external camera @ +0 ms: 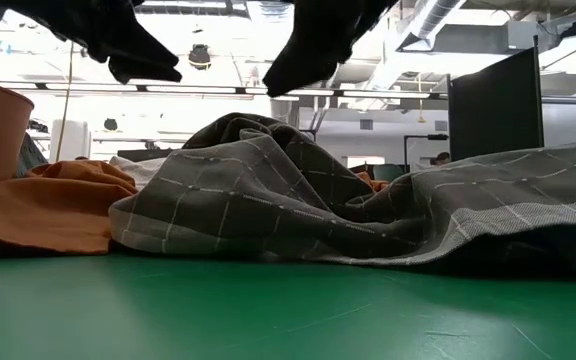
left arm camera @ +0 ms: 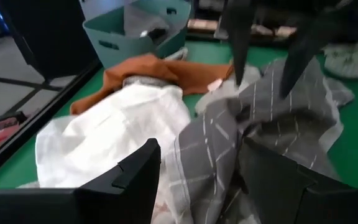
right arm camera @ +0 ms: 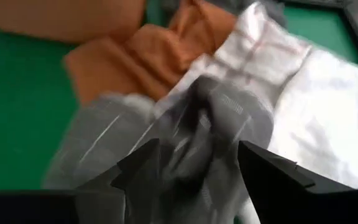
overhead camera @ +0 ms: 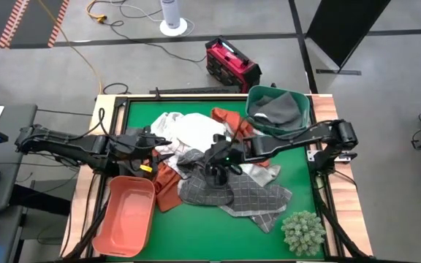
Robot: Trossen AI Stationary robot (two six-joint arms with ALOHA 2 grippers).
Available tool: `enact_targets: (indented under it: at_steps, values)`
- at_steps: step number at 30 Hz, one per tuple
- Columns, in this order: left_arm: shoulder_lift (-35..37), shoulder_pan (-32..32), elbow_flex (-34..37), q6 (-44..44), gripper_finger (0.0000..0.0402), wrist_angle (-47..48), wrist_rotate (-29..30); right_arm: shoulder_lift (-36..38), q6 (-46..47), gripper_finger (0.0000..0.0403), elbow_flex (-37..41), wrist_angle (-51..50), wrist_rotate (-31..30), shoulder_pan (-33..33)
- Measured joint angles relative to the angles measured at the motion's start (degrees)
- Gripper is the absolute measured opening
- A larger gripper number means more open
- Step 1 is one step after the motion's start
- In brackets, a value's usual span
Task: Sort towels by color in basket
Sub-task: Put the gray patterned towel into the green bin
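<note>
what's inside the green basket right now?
The green basket at the table's far right corner holds a plain grey towel, bunched and filling most of the opening. Whether anything lies beneath it cannot be seen; the towel covers the bottom.

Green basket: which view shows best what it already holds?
The high view: it looks straight down into the green basket, showing a grey towel inside. The left wrist view catches the basket far off at an angle, its contents unclear. The low view shows only a sliver of it behind the towels, and the right wrist view does not show it.
</note>
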State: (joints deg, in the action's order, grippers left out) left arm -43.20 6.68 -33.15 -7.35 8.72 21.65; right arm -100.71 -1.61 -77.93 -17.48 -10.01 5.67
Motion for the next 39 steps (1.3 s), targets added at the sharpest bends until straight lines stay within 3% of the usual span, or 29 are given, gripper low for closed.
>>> enact_targets:
  at_steps: [3,10,13,18,26,34,39]
  values:
    - [0.00,-0.01,0.00,0.09,0.0210,-0.57,-0.24,-3.07,-0.27,0.0244,0.15,0.88,-4.22,-0.14]
    - [0.09,0.00,0.00,2.39,0.0210,-0.38,-0.28,-10.93,-1.97,0.0229,0.06,5.53,-3.99,-0.02]
    - [0.11,-0.01,0.00,3.72,0.0210,-0.34,-0.28,-12.10,-1.95,0.0175,0.07,5.44,-2.93,0.03]
    - [0.11,0.00,0.00,4.20,0.0210,-0.38,-0.26,-11.51,-1.91,0.0027,0.04,4.79,-0.12,-0.19]
    - [-0.02,-0.01,0.00,3.37,0.0210,-3.45,-0.26,-2.92,-1.87,0.0020,-4.64,-3.04,-1.45,0.36]
    - [-0.02,0.00,0.00,2.80,0.0210,-3.32,-0.26,10.89,-8.07,0.0019,-8.86,-5.02,-11.07,2.19]
    - [-0.04,0.00,0.00,2.14,0.0210,-2.94,-0.26,19.00,-16.27,0.0019,-11.41,-1.10,-16.23,1.70]
